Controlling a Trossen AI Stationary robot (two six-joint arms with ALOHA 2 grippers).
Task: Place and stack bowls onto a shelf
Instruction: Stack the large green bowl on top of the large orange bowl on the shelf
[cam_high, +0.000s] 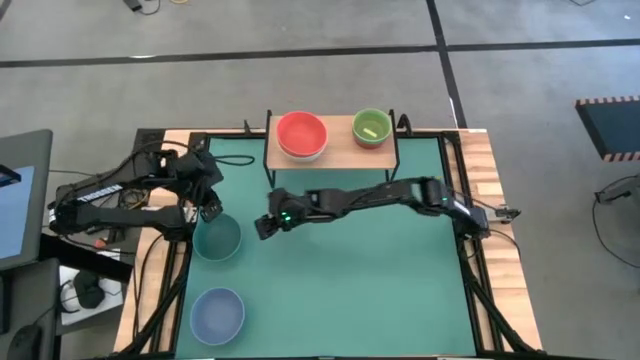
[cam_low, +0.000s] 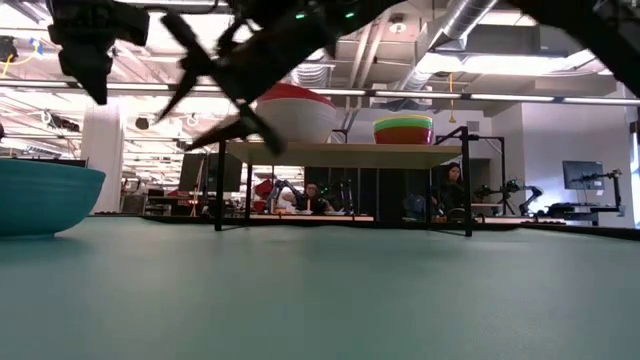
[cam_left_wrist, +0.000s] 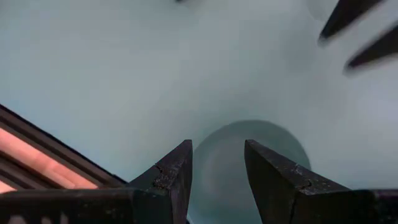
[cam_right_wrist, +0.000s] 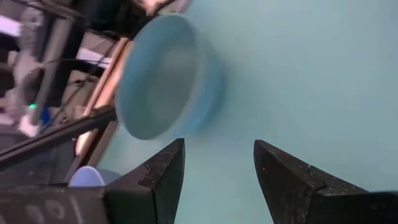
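Risk: both hands converge on the teal bowl (cam_high: 217, 239); left hand (cam_high: 211, 210) and right hand (cam_high: 263, 229), each empty with fingers apart, could collide above it.

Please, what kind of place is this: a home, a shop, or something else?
Probably a robotics lab or workshop. Beyond the shelf, the low view shows an open hall with exposed ceiling ducts, people seated at benches, and another robot arm. The floor is bare concrete with tape lines.
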